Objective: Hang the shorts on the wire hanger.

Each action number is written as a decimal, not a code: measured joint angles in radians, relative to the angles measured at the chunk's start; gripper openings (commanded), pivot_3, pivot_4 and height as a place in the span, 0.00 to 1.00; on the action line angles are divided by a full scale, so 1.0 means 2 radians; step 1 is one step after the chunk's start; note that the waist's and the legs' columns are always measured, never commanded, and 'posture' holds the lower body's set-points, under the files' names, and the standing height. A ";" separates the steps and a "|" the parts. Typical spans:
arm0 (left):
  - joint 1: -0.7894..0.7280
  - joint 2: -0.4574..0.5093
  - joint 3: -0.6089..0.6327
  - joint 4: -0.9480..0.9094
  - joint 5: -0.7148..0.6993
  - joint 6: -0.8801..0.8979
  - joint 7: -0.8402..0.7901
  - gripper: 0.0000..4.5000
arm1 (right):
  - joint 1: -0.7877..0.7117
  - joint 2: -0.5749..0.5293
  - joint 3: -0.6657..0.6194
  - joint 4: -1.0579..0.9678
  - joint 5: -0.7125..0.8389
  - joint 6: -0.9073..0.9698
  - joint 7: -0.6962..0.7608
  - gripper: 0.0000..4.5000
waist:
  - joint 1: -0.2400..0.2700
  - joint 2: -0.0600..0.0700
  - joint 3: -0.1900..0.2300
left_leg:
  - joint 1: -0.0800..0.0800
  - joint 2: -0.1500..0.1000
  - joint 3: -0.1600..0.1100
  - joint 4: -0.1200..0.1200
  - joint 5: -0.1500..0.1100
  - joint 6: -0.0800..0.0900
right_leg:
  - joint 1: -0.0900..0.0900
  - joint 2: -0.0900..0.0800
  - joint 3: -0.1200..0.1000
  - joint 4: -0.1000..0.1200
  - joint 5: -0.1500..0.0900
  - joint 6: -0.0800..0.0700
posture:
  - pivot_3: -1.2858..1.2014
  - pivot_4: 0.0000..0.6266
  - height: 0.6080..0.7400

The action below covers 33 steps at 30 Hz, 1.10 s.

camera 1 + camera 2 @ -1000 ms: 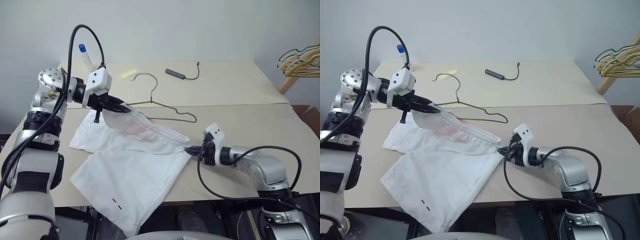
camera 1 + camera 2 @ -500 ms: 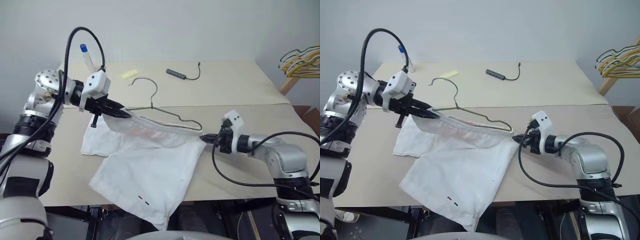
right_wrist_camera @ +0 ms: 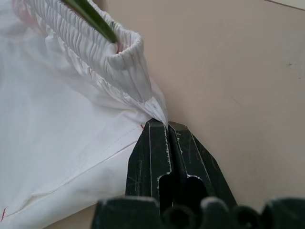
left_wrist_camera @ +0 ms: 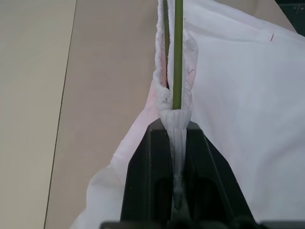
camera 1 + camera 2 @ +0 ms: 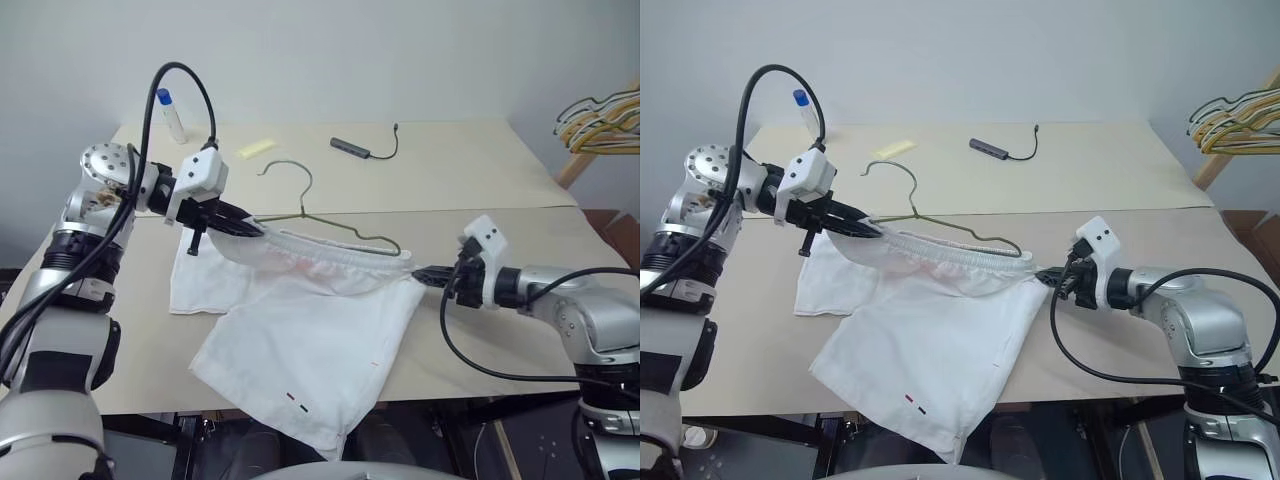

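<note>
The left end effector is clenched on one end of the gathered waistband of the shorts; in the left wrist view its two black fingers pinch the bunched elastic between them. The right end effector is clenched on the opposite end of the waistband, and in the right wrist view its fingers meet on a small pleat of cloth. The waistband is pulled taut between the two, raised off the table, while the legs of the shorts hang down and lie over the table's near edge, one leg spilling past it. The wire hanger is held up off the table with its lower part inside the waistband, its hook pointing to the far edge; in both wrist views a stretch of its olive wire runs inside the opened waistband. There is one pair of shorts and one wire hanger over the table. On it are one small bottle with a blue cap near the far left corner, one yellow slip and one dark cabled device toward the far edge. A bunch of yellowish hangers hangs beyond the table's right side.
</note>
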 measured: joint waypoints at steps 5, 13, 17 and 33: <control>0.004 0.000 0.000 0.000 0.008 -0.008 -0.001 0.01 | 0.000 -0.016 0.000 -0.010 0.000 -0.009 0.008 0.01 | 0.000 0.000 0.000 | 0.000 0.000 0.000 0.000 0.000 0.000 | 0.000 0.000 0.000 0.000 0.000 0.000 | 0.50 0.00 1.00; 0.008 -0.005 0.002 0.009 0.013 -0.008 -0.001 0.01 | 0.000 -0.028 0.001 0.006 -0.008 -0.039 0.017 0.01 | 0.000 0.000 0.000 | 0.000 0.000 0.000 0.000 0.000 0.000 | 0.000 0.000 0.000 0.000 0.000 0.000 | 0.50 0.00 1.00; 0.014 -0.004 0.002 0.003 0.012 -0.007 -0.001 0.01 | -0.001 -0.028 0.004 0.024 -0.015 -0.049 0.017 0.01 | 0.000 0.000 0.000 | 0.000 0.000 0.000 0.000 0.000 0.000 | 0.000 0.000 0.000 0.000 0.000 0.000 | 0.50 0.00 1.00; 0.023 -0.018 0.020 -0.011 0.067 -0.019 0.035 0.01 | -0.138 -0.092 0.111 -0.121 -0.046 -0.010 0.025 0.01 | 0.001 0.000 0.000 | 0.000 0.000 0.000 0.000 0.000 0.000 | 0.000 0.000 0.000 0.000 0.000 0.000 | 0.50 0.00 1.00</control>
